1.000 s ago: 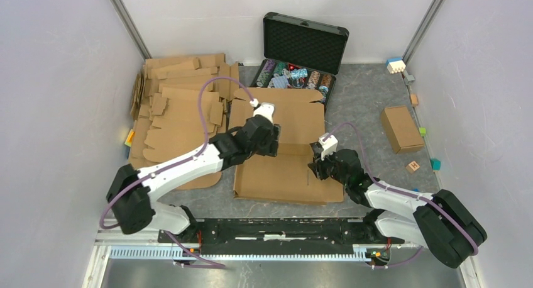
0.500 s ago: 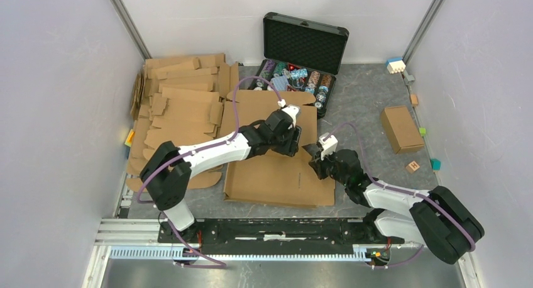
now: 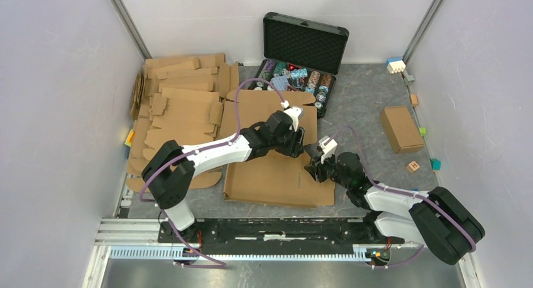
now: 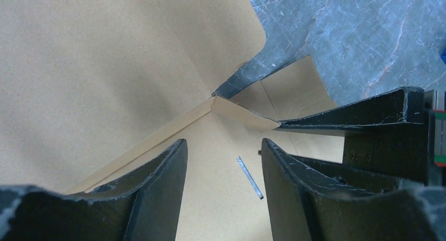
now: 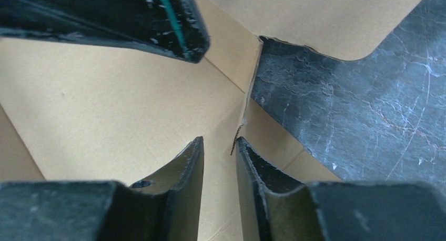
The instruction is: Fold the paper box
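We are working on the paper box (image 3: 264,181), which is lying on the arms' side of the black case (image 3: 305,46), its far flap reaching almost to the case. Both claws are meeting at the sheet's edge on the arms' side of the case's right end, where a small corner tab (image 5: 247,93) is standing up at a crease. The left gripper (image 4: 223,146) is hanging spread wide over that crease, holding nothing. The right gripper (image 5: 220,142) is showing only a narrow gap, with the tab's edge at its mouth but not clamped. We judge that we are raising this side wall. To do it well, the left fingers should be pressing along the crease while the right closes low on the tab and swings it slowly, so the board bends on the score.
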Tool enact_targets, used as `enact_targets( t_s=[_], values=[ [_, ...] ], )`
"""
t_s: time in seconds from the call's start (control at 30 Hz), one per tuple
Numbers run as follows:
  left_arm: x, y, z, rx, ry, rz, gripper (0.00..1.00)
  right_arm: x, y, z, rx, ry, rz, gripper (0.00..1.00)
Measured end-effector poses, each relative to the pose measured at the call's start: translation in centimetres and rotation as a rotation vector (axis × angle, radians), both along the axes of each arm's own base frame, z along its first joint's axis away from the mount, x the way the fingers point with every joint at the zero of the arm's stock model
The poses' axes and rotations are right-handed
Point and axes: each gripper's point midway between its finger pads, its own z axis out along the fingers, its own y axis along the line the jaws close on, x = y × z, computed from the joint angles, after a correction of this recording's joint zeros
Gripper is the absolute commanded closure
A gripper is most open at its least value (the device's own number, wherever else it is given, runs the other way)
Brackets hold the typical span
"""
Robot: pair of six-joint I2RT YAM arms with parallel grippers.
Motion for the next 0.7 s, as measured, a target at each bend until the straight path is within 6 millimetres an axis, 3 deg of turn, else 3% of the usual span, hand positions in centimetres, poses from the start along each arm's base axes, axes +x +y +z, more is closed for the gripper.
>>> enact_targets(
  t_s=[0.4, 0.7],
  values=[
    [-0.5, -0.8, 0.3, -0.034, 0.013, -0.037, 0.50, -1.1, 2.1, 0.9, 0.077, -0.021, 0.113, 0.67],
    [-0.6, -1.0, -1.6, -0.004, 0.050, -0.049, 0.54, -2.0, 2.7, 0.4, 0.080, 0.002, 0.162, 0.66]
  ],
)
